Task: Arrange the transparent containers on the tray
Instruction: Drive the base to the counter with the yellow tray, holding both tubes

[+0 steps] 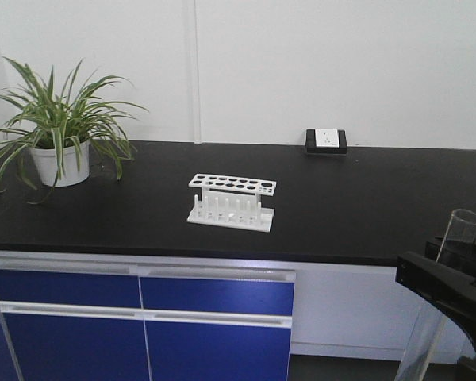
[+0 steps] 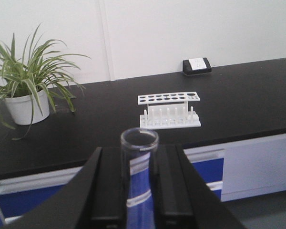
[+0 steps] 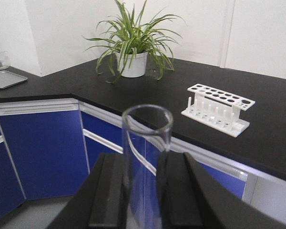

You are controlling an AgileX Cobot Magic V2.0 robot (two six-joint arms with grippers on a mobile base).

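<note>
Each gripper holds a clear glass test tube upright. In the left wrist view my left gripper (image 2: 139,160) is shut on a tube (image 2: 139,139), whose round rim rises above the black fingers (image 2: 107,191). In the right wrist view my right gripper (image 3: 146,167) is shut on a second tube (image 3: 147,121). The front view shows that right gripper (image 1: 452,274) at the bottom right, below the counter edge, with its tube (image 1: 466,230) sticking up. The left gripper is outside the front view. The grey tray is in view on the side counter in the right wrist view.
An empty white holed tube rack (image 1: 232,202) stands mid-counter on the black worktop (image 1: 365,206). A potted plant (image 1: 59,135) sits at the left and a wall socket (image 1: 326,140) at the back. Blue cabinet fronts (image 1: 143,317) run below. A shallow grey tray (image 3: 7,78) and a glass beaker (image 3: 0,59) lie on the side counter.
</note>
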